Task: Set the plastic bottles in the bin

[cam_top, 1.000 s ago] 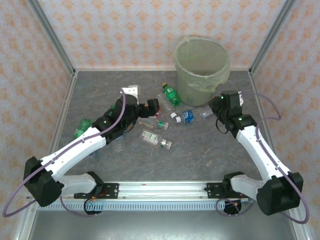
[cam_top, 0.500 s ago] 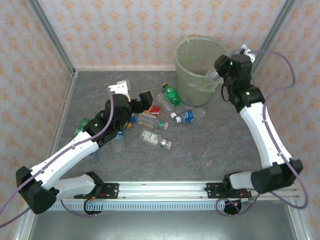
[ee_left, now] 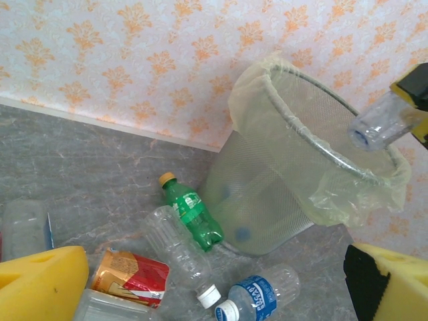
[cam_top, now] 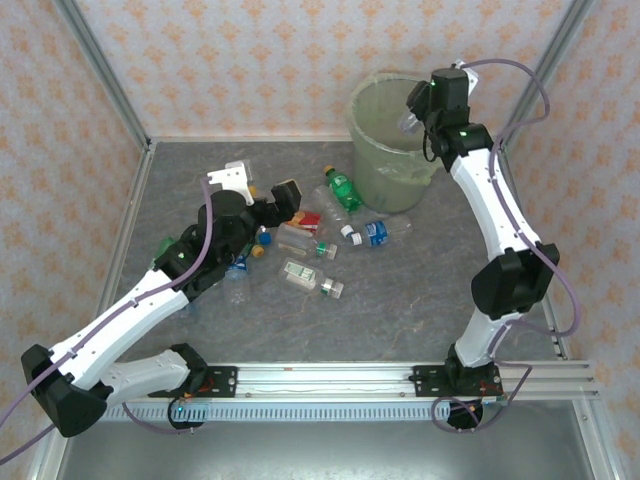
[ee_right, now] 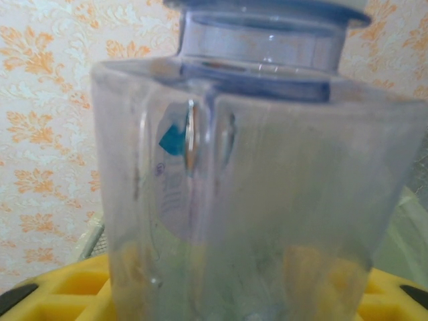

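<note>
Jaws of right gripper (cam_top: 416, 116) squeezed on clear bottle (ee_left: 378, 125), hanging over bin (cam_top: 380, 176) mouth, long side tipped inward. Left gripper (cam_top: 285, 195) wide, empty.

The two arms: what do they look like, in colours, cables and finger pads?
The left arm and right arm both have white links with black joints. A purple cable loops along each. The right arm carries small green lights near its wrist. The fingers are faced with yellow pads.
</note>
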